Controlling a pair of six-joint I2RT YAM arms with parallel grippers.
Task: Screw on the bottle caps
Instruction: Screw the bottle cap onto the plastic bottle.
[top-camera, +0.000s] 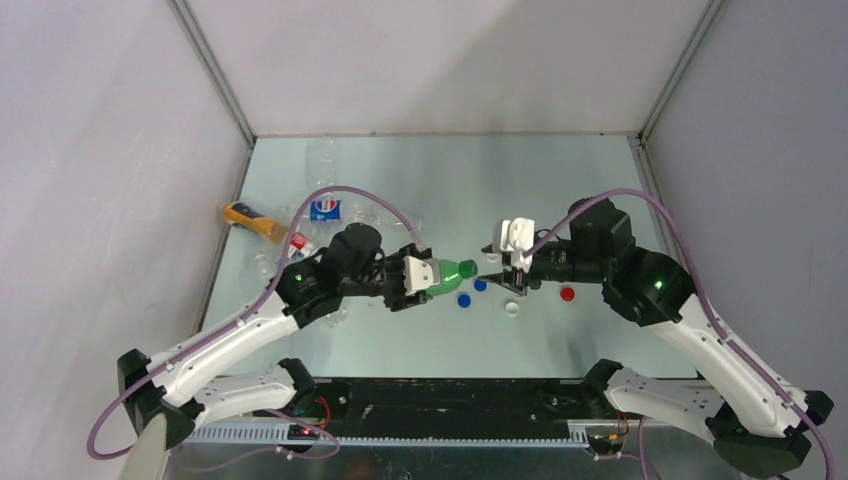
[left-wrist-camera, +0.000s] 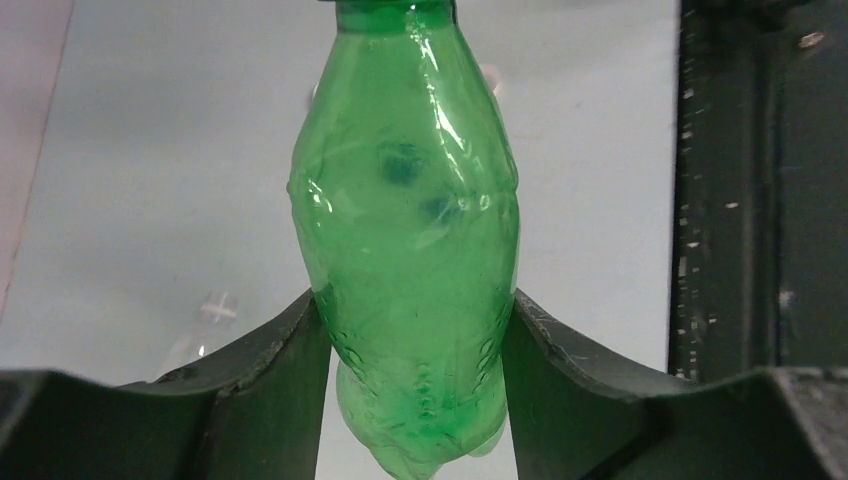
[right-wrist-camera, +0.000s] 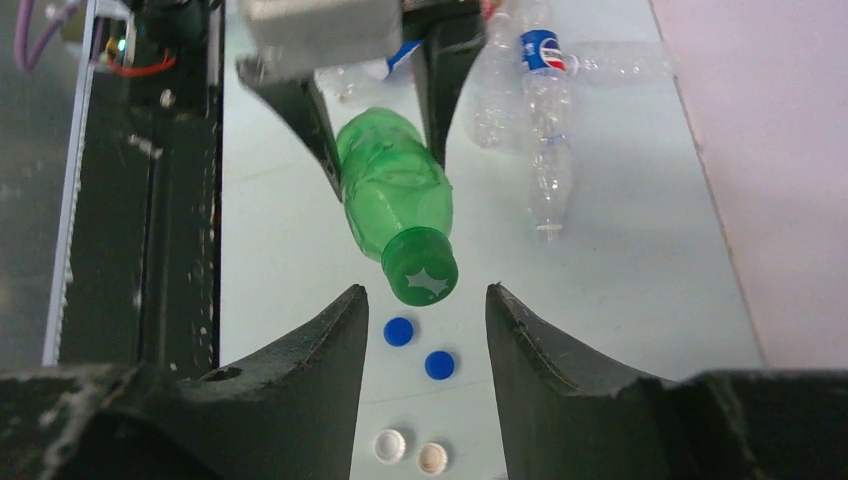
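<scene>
My left gripper (left-wrist-camera: 415, 330) is shut on the lower body of the green bottle (left-wrist-camera: 405, 200) and holds it lying level above the table, neck toward the right arm. A green cap (right-wrist-camera: 420, 268) sits on the bottle's neck. In the right wrist view my right gripper (right-wrist-camera: 425, 300) stands open just short of that cap, one finger to each side and neither touching it. From above, the left gripper (top-camera: 430, 275), the green bottle (top-camera: 450, 270) and the right gripper (top-camera: 503, 272) line up at mid-table. Loose on the table below lie two blue caps (right-wrist-camera: 398, 331) (right-wrist-camera: 439, 365), a white cap (right-wrist-camera: 389, 446) and a cream cap (right-wrist-camera: 432, 457).
A red cap (top-camera: 567, 294) lies under the right arm. Clear bottles, one with a blue label (top-camera: 325, 208), one with a red-blue label (top-camera: 300, 243), and an orange-yellow bottle (top-camera: 250, 218) lie at the back left. Grey walls close in the table on three sides.
</scene>
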